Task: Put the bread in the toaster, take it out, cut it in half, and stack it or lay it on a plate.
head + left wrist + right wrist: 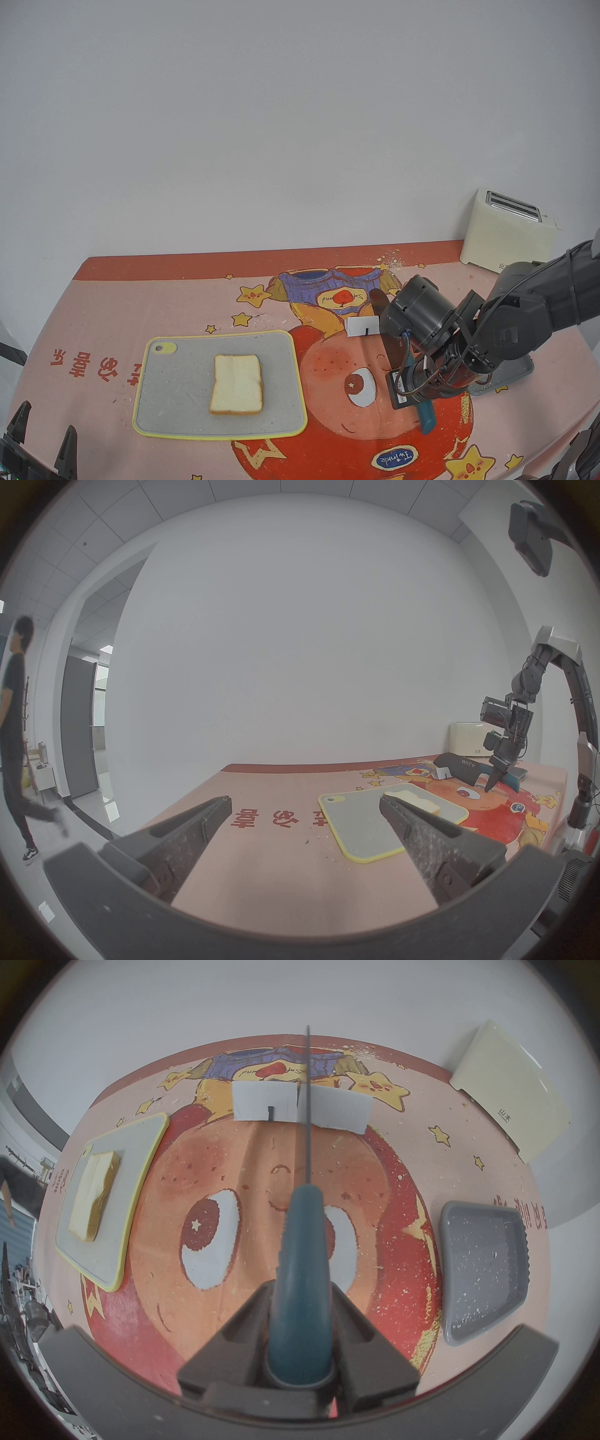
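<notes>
- The bread (pixel 236 384) is lying flat and whole near the middle of the cutting board (pixel 181 400), so the cutting step is coming up.
- The right gripper (pixel 300 1335) is clamping its fingers tight on the teal handle of the knife (pixel 303 1254), well to the right of the cutting board. The blade is reaching as far as a white knife stand (pixel 363 325); whether it is sitting in the slot is unclear.
- The left gripper (pixel 305 805) is hanging wide apart and holding nothing, near the cutting board's left front corner.
- The toaster (pixel 507 231) is standing far behind and right of the cutting board; the grey plate (pixel 484 1266) is sitting to the right of the knife.
- Advice: the knife should be lifted clear, carried over the cutting board, squared across the slice's middle and pressed straight down, with the empty gripper steadying one edge so the soft bread is not sliding.
</notes>
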Motion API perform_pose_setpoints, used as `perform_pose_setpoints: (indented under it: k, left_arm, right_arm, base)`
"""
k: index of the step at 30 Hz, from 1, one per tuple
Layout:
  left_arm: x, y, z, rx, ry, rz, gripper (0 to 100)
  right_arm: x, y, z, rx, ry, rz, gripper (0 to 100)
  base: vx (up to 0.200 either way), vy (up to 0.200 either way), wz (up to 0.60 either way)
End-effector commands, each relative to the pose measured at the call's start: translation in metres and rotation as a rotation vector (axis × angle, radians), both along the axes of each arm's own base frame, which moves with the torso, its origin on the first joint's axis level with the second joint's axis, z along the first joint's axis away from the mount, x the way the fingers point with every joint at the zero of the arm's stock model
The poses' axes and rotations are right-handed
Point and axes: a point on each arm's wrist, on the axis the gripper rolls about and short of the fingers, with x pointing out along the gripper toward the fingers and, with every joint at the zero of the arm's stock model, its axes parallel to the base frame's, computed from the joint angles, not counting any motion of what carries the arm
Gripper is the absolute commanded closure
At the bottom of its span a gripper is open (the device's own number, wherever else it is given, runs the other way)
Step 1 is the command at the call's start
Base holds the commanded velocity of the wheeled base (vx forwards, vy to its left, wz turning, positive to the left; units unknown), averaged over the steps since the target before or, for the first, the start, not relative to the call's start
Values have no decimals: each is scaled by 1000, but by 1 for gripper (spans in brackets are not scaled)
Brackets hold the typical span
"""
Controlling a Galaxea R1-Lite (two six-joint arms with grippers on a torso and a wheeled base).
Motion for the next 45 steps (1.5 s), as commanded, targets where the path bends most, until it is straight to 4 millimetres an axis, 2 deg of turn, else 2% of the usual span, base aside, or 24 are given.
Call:
perform_pose_setpoints:
  k: [1,10,14,22,27,30,33,35,39,45]
  left_arm:
    - [1,0,-5,-1,13,2,0]
    - [1,0,-5,1,13,0,0]
    - [1,0,-5,-1,15,0,0]
    - [1,0,-5,1,15,0,0]
    - [1,0,-5,-1,15,0,0]
    - [1,0,-5,-1,13,2,0]
    - [1,0,-5,-1,15,0,0]
    - [1,0,-5,1,15,2,0]
    - [1,0,-5,-1,15,0,0]
    - [1,0,-5,-1,13,0,0]
  right_arm:
    - [-1,-1,3,6,-9,0,100]
    - [0,-9,16,31,-38,-13,100]
    - [0,-14,28,61,-73,-21,100]
    - [3,-25,62,138,-166,-47,100]
    - [2,-31,87,155,-239,24,100]
    - [0,-30,87,151,-239,38,100]
    - [-2,-31,78,124,-212,48,100]
    - [-4,-31,79,126,-215,54,100]
    - [-14,-37,94,136,-259,107,100]
    - [-29,-32,94,91,-226,204,100]
  base:
    - [0,0,0]
    - [0,0,0]
    - [0,0,0]
    - [0,0,0]
    - [0,0,0]
    - [0,0,0]
    - [0,0,0]
    - [0,0,0]
    - [0,0,0]
    - [0,0,0]
